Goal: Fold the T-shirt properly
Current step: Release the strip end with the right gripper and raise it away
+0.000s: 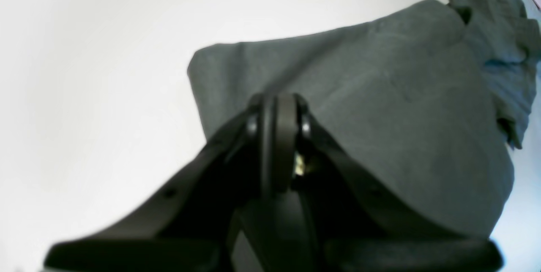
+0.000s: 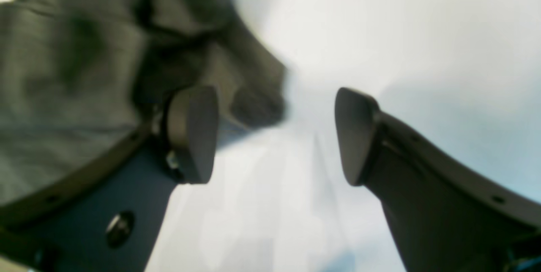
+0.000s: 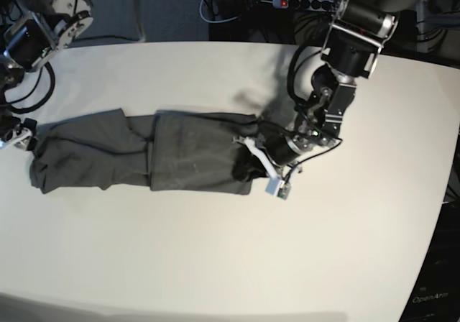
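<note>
The dark grey T-shirt (image 3: 144, 153) lies on the white table (image 3: 215, 250) as a long band running left to right, with layers folded over around its middle. My left gripper (image 3: 246, 167) rests at the band's right end. In the left wrist view its fingers (image 1: 279, 137) are pressed together and shut over the flat cloth (image 1: 401, 115); no fabric shows between them. My right gripper (image 3: 14, 136) sits at the band's left end. It (image 2: 277, 134) is open, with a corner of the T-shirt showing between the pads, and rumpled T-shirt (image 2: 84, 73) lies beside and behind its left finger (image 2: 192, 132).
A power strip (image 3: 302, 2) and cables lie beyond the table's far edge. The table's curved right edge (image 3: 449, 192) borders dark floor. The left arm's body (image 3: 345, 56) leans in over the table from the back right.
</note>
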Available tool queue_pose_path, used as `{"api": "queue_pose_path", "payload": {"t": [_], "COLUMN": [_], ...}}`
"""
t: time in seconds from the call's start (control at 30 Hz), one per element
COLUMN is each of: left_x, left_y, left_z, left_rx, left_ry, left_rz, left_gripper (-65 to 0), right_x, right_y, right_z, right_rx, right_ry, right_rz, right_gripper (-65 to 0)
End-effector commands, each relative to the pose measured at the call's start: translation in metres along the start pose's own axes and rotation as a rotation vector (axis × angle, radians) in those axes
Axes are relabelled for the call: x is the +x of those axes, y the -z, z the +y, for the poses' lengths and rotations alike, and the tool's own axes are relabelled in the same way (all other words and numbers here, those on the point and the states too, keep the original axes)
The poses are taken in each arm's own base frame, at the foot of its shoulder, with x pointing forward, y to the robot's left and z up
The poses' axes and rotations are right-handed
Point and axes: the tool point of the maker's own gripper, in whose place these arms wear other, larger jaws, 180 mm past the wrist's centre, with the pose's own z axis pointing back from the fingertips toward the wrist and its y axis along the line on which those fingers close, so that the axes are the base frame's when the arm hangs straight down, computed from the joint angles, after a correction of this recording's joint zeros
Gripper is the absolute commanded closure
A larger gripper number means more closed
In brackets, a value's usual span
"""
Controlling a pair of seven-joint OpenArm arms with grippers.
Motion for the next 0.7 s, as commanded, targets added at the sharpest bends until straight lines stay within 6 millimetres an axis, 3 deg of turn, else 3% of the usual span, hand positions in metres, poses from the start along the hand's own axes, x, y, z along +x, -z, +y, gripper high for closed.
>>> {"api": "queue_pose_path", "payload": {"t": [0.0,0.2,0.3,0.67], "left_x": [0.006,0.006,0.008,0.004], "left_y": [0.001,0.001,0.001,0.001], "left_z": [0.003,0.005,0.004,0.005], "left_rx": [0.008,0.014,0.013,0.016], "left_ry": [0.023,0.022,0.024,0.019], "left_rz": [0.007,0.010,0.006,0.015], "left_gripper": [-4.7,-4.7,-4.7,-4.7], "right_x": [0.015,0.004,-0.005,-0.004], "right_y": [-0.007,-0.007,-0.011,-0.013], "right_z": [-0.009,-0.010,-0.023,-0.030], "right_rx": [-0.021,-0.018,-0.037,0.100], "right_ry": [-0.011,0.008,0.071,0.213], "right_rz": [-0.052,-0.028,-0.023,-0.002], "right_gripper": [-41.9,-41.9,-41.9,-42.1]}}
